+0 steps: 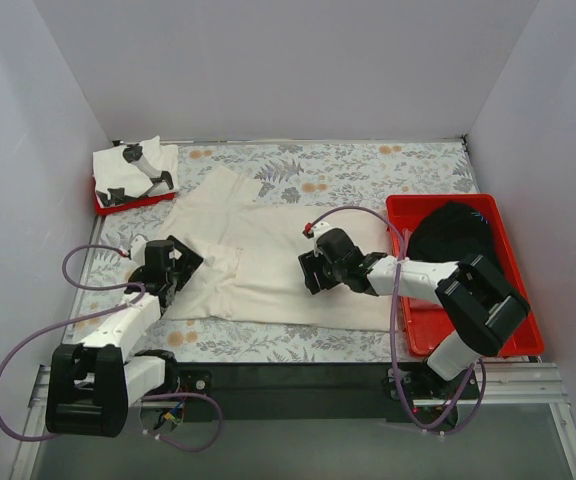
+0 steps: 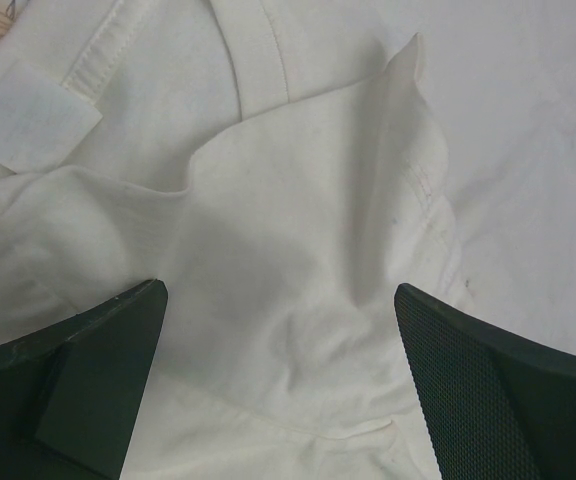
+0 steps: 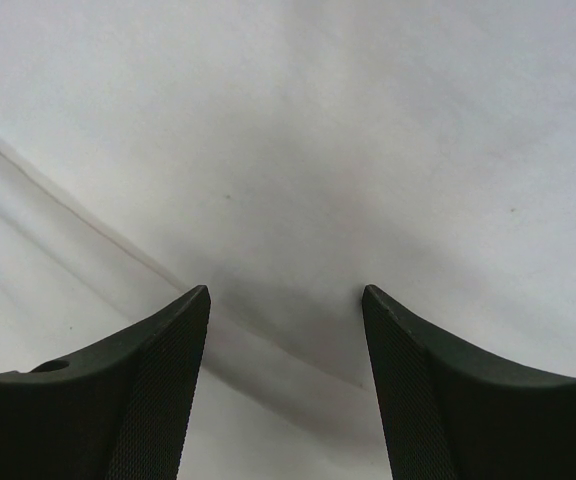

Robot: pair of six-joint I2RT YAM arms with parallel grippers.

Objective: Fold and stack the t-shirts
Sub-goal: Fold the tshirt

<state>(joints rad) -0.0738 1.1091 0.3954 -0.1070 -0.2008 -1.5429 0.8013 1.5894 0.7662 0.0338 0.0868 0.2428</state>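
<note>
So the table [image 1: 368,165] fills the middle of the frame, and the spread tee [image 1: 258,265] lies flat across its center, running from the upper left down toward the lower right. The left tray [image 1: 118,207] sits at the upper left, just off the spread tee's top corner, with a folded tee [image 1: 128,165] on it. The right tray [image 1: 433,325] is at the right edge, just beside the spread tee, and a bunched tee [image 1: 448,235] lies in its upper half. The left gripper [image 1: 173,260] is over the spread tee's left edge, and the right gripper [image 1: 313,273] over its middle, probably touching the cloth.
</note>
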